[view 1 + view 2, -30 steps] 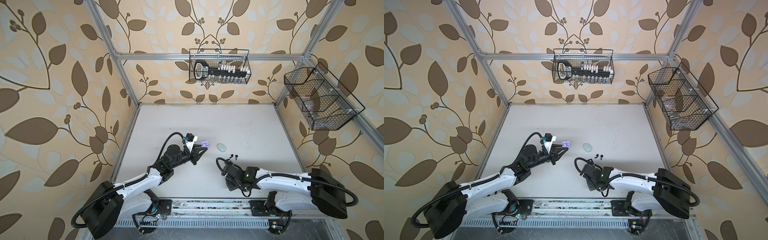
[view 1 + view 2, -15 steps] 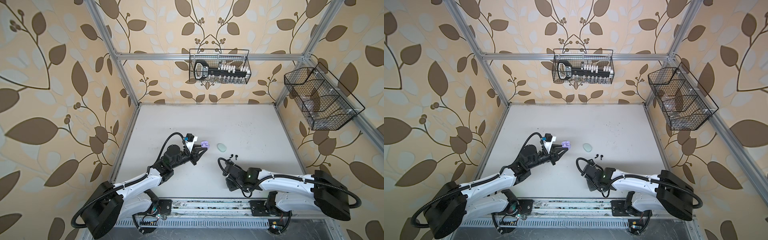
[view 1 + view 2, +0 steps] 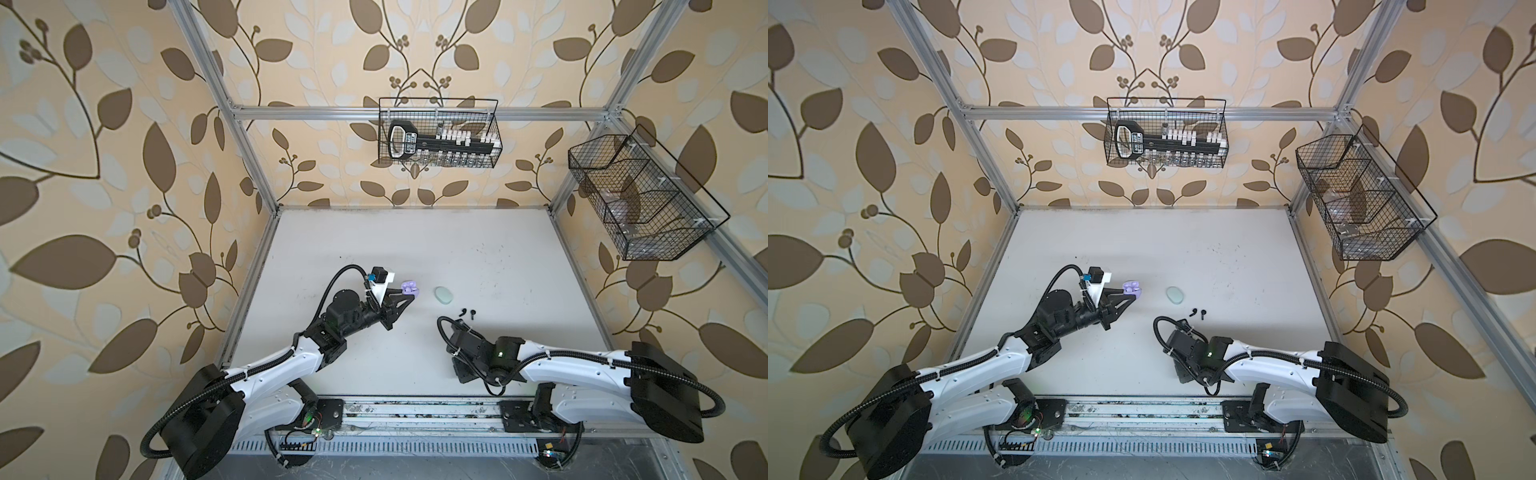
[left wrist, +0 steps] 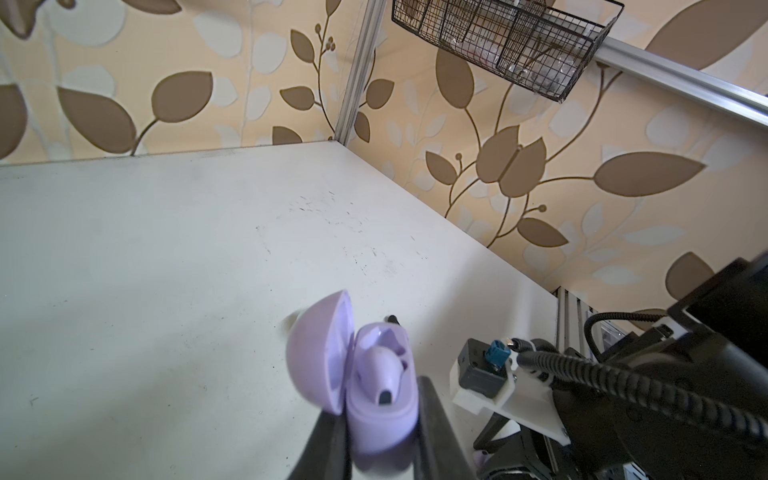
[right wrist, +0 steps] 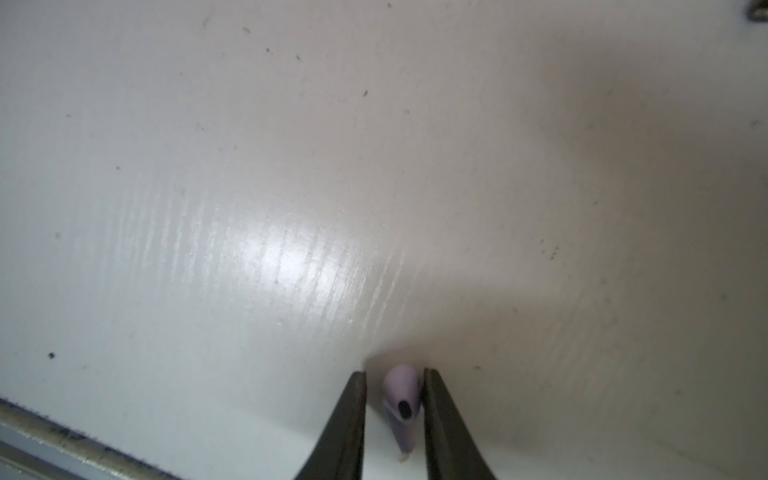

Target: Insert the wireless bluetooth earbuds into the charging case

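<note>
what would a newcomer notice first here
The open lavender case, one bud seated inside, clamped between the left fingers, stands out first. Then comes the loose lavender earbud on the table, straddled by the right fingers with a gap on one side. In a top view, two black earbuds lie near the closed mint case.

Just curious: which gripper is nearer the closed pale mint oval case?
Right. The left gripper, holding an open lavender plastic case, is farther from the mint case; the right gripper straddles a tiny lavender stemmed earbud near the table's front.
</note>
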